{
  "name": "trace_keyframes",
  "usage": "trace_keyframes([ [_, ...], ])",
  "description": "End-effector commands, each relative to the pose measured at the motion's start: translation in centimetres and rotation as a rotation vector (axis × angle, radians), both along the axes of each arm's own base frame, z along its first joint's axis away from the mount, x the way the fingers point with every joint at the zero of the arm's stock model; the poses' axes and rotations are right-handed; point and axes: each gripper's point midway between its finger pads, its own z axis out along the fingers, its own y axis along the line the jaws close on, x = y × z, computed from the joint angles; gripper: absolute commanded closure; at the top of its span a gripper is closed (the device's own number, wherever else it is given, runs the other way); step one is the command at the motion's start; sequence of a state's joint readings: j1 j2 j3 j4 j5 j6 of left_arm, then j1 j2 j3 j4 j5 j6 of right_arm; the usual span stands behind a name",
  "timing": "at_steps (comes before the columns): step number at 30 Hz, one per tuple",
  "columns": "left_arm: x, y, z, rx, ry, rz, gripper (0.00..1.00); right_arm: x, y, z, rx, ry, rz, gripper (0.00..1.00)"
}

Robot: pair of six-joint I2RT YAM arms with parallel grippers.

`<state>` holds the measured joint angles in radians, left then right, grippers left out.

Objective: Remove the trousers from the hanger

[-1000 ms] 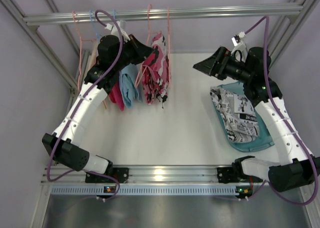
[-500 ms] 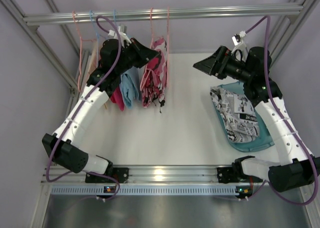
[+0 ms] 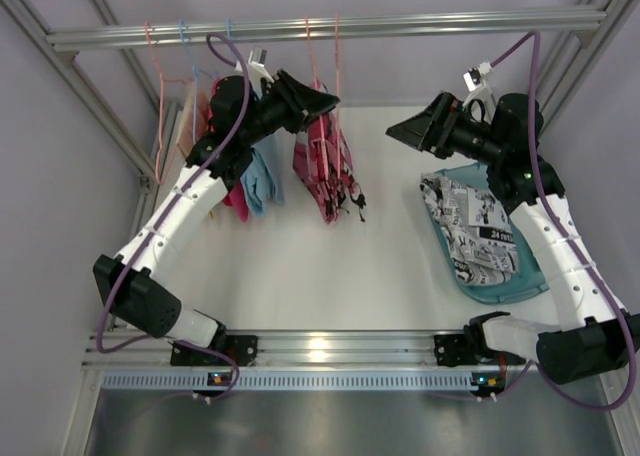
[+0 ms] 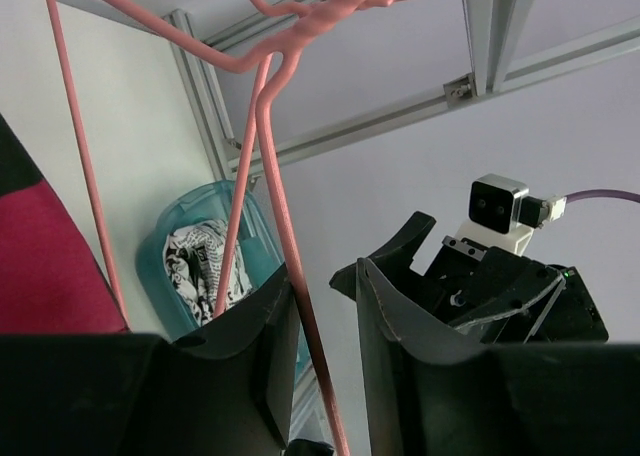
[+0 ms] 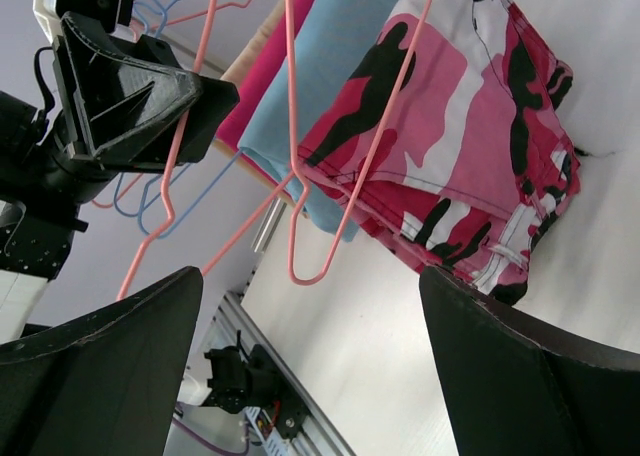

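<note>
The pink-red trousers (image 3: 328, 166), patched black and white, hang folded over a pink wire hanger (image 3: 336, 66) hooked on the rail at 12 o'clock, their lower end tilted toward 4 o'clock. The black-and-white comic-print trousers (image 3: 480, 231) lie loosely spread in a teal tray (image 3: 520, 288) at 3 o'clock on the table (image 3: 380, 256).

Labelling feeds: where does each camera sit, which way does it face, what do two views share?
Top external: above and behind the bases, looking down on table, rail, left arm, right arm.
Left wrist: on left arm, looking up past left tool, pink hanger between its fingers.
Right wrist: on right arm, facing camouflage trousers past right tool.
Shared: each wrist view shows the other tool.
</note>
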<state>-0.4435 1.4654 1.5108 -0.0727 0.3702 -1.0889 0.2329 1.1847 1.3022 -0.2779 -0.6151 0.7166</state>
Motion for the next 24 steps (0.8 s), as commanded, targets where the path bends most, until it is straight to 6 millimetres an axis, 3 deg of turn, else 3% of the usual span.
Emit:
trace_keyframes([
  [1, -0.9, -0.7, 3.6, -0.109, -0.070, -0.051, 0.66, -0.3, -0.2, 1.6, 0.006, -0.064, 0.006, 0.10],
  [10, -0.2, -0.5, 4.4, -0.167, -0.026, -0.040, 0.90, -0.5, -0.4, 1.5, 0.005, -0.063, 0.005, 0.10],
  [12, -0.1, -0.5, 4.8, -0.177, -0.027, -0.041, 0.99, -0.5, -0.4, 1.4, 0.005, -0.062, 0.003, 0.10],
  [24, -1.4, 1.3, 12.0, -0.230, -0.331, -0.015, 1.00, -0.6, -0.5, 1.2, 0.001, -0.064, 0.002, 0.10],
])
